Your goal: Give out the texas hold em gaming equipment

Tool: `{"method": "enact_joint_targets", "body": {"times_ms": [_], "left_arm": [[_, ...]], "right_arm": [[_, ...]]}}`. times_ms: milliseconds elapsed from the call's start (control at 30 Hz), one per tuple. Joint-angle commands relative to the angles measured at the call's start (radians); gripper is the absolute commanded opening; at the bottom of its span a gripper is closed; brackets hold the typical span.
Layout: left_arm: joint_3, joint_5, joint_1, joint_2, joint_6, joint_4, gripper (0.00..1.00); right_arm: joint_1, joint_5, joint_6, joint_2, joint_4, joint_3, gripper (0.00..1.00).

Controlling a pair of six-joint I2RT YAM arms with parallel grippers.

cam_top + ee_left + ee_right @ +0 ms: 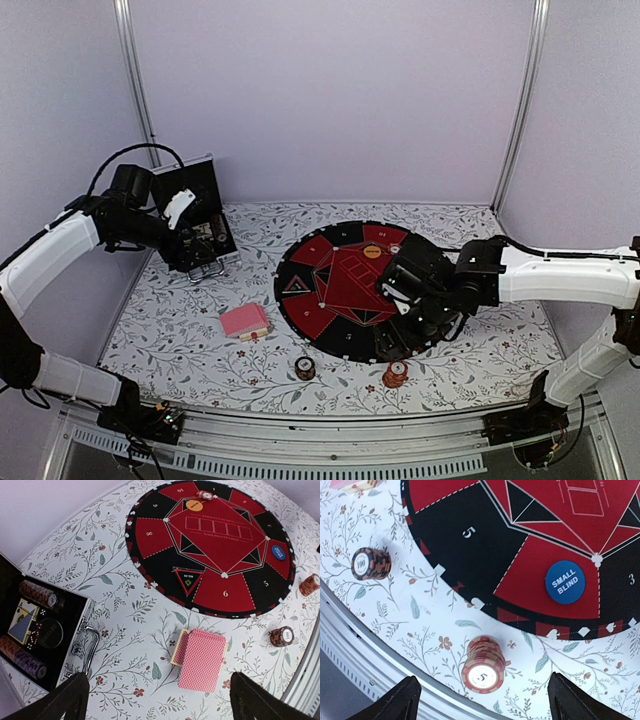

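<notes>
The red-and-white chip stack (481, 667) stands just off the mat's (470, 575) near rim, directly under the right gripper (482, 680), fingers spread wide and empty (the left gripper (160, 680), also spread, is well away by the case (86, 611)).

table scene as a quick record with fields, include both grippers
mat: round red-and-black poker mat
buttons: blue small blind disc and orange disc, on mat
chips: brown 100 stack and red-and-white 5 stack, on cloth off mat
cards: pink-backed deck, on cloth
case: open
left gripper: open, by case
right gripper: open, above 5 stack
</notes>
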Motion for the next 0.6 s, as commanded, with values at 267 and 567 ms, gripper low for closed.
{"method": "enact_joint_targets", "body": {"times_ms": [267, 567], "left_arm": [[-0.006, 0.006, -0.01, -0.034, -0.013, -0.013, 1.0], [0.006, 0.01, -0.011, -0.033, -0.011, -0.015, 1.0]], "right_arm": [[0.066, -0.063, 0.07, 0.053, 0.001, -0.056, 0.89], [0.066, -0.04, 0.052, 0.111, 0.029, -0.076, 0.83]]}}
